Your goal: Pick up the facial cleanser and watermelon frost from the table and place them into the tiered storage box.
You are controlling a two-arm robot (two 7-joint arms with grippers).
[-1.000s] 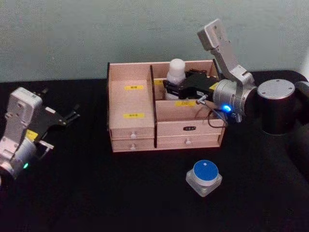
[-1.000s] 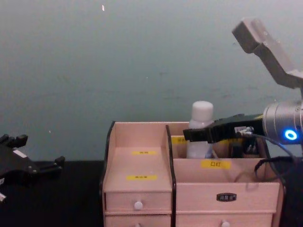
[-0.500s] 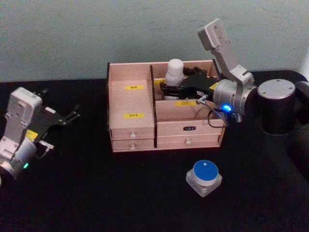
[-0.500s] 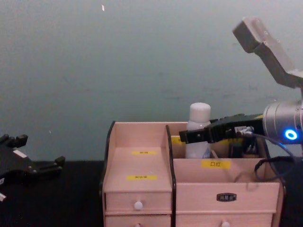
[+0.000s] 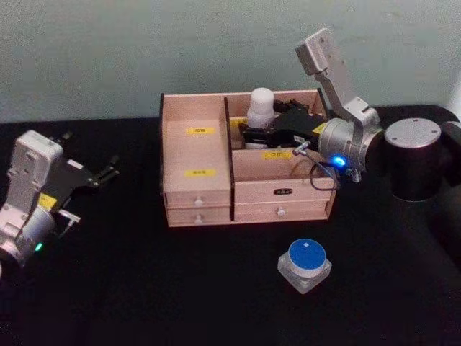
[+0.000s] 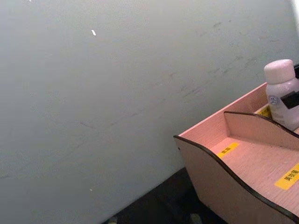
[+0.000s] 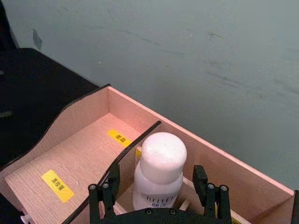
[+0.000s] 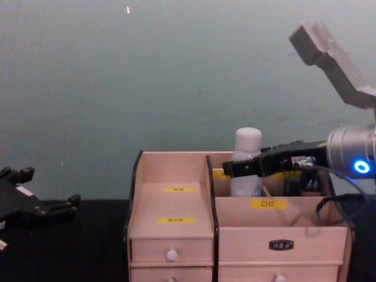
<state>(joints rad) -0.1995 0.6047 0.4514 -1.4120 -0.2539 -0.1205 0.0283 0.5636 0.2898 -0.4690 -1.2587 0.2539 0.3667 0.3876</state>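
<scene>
The facial cleanser (image 5: 260, 107), a white bottle with a rounded cap, stands upright in the back right compartment of the tiered storage box (image 5: 196, 189). My right gripper (image 5: 257, 130) reaches over that compartment and is open. In the right wrist view its fingers (image 7: 110, 184) stand on both sides of the bottle (image 7: 160, 170) with small gaps. The watermelon frost (image 5: 305, 263), a small clear jar with a blue lid, sits on the black table in front of the box. My left gripper (image 5: 90, 153) is parked open at the far left.
The box (image 8: 170, 235) has stepped left shelves with yellow labels and white-knobbed drawers below. A dark cylindrical part of the right arm (image 5: 414, 158) stands right of the box. A pale wall runs behind the table.
The right gripper has opened wider around the bottle. The left arm and the blue-lidded jar have not moved.
</scene>
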